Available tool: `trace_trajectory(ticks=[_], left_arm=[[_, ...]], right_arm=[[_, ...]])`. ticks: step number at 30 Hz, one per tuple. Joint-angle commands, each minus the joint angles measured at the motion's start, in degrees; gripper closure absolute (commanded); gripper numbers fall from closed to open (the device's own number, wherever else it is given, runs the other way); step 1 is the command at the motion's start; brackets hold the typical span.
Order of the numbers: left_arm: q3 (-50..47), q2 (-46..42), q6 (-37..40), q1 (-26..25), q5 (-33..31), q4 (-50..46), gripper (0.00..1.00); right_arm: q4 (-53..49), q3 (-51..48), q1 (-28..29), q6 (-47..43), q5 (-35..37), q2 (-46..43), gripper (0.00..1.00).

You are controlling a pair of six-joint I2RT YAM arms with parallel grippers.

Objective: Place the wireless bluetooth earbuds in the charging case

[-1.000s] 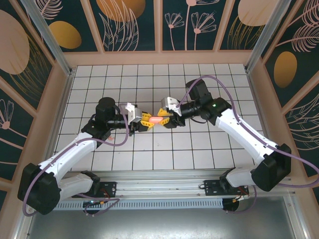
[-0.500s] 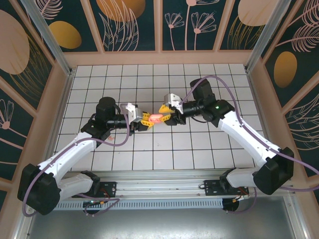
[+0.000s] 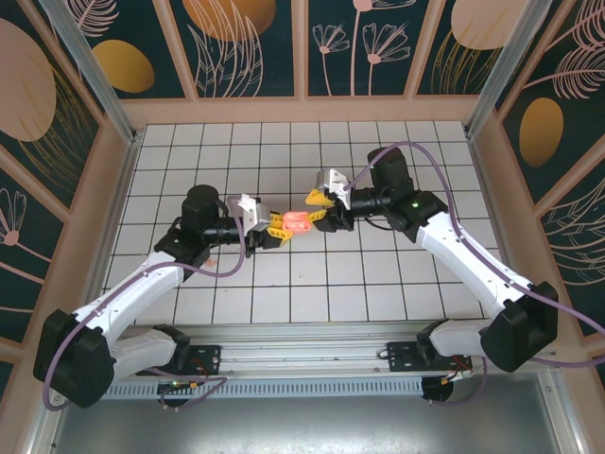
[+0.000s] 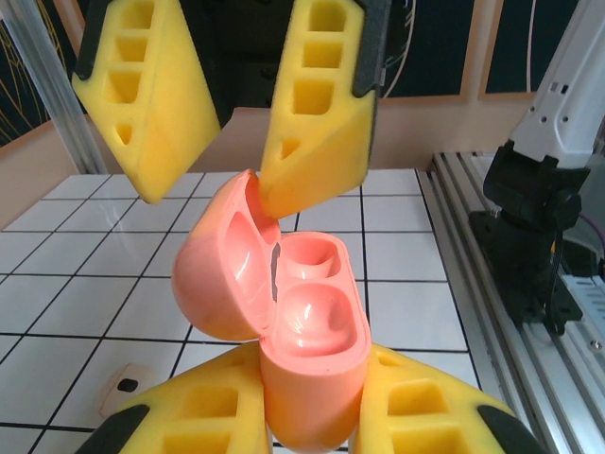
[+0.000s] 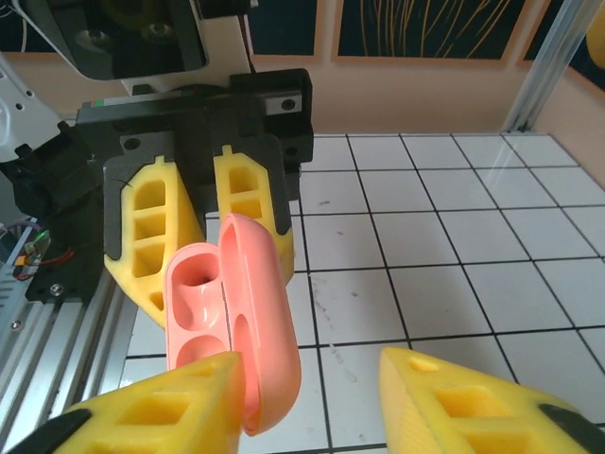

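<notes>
The salmon-pink charging case [image 3: 297, 221] is held above the tiles, with my left gripper [image 3: 281, 230] shut on its lower body [image 4: 312, 397]. Its hinged lid [image 4: 213, 274] stands open to the back, and both paler wells [image 4: 317, 317] look empty. My right gripper [image 3: 317, 208] faces the case from the right with its jaws open. In the right wrist view the lid [image 5: 260, 312] stands edge-on beside the left fingertip [image 5: 180, 388] of my right gripper [image 5: 307, 378]. One yellow right finger [image 4: 317, 142] touches the lid's rim. The earbuds are out of view.
White tiled floor [image 3: 378, 274] spreads under both arms, boxed in by wooden walls [image 3: 302, 109] and metal posts. A small beige oval mark [image 4: 126, 383] lies on a tile below the case. The aluminium rail [image 3: 302, 336] runs along the near edge.
My right gripper has widened its jaws and moved a little toward the back, still at the lid. The left gripper still holds the case in the same place.
</notes>
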Motion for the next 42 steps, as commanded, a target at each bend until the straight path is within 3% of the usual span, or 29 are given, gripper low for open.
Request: trace_trajectory(ticks=[1,8,11,15,19,26,36,42], left_arm=[[-1.8,1.3,-5.4,1.2,2.8,8.0,0.86],[-5.6,4.2,-14.1,4.2,1.6,17.0,0.87],[-8.7,5.0,-18.5,6.0,-1.0,21.8,0.88],[-14.0,5.2,-24.0,8.3,-5.5,28.8,0.88],[-19.1,6.3,-30.6,11.5,-9.3,36.4,0.89],[-23.7,6.8,-37.9,17.8,-15.0,40.7,0.89],[-23.7,9.5,-40.3,23.0,-18.7,40.7,0.9],[-23.7,10.5,-41.3,25.7,-20.4,41.6,0.9]], right_arm=[[4.8,-0.9,-0.3,4.7,-2.5,-1.9,0.52],[7.6,0.1,-0.3,13.1,-0.3,-0.9,0.44],[7.1,1.3,-0.3,19.2,4.2,0.3,0.45],[1.5,4.4,-0.3,26.8,11.1,3.8,0.45],[-5.7,8.6,-0.3,27.4,16.4,9.2,0.46],[-14.7,16.5,1.1,15.9,22.1,19.8,0.46],[-20.3,24.6,4.3,-14.1,29.7,33.9,0.48],[-21.8,31.6,4.4,-20.4,32.6,44.2,0.47]])
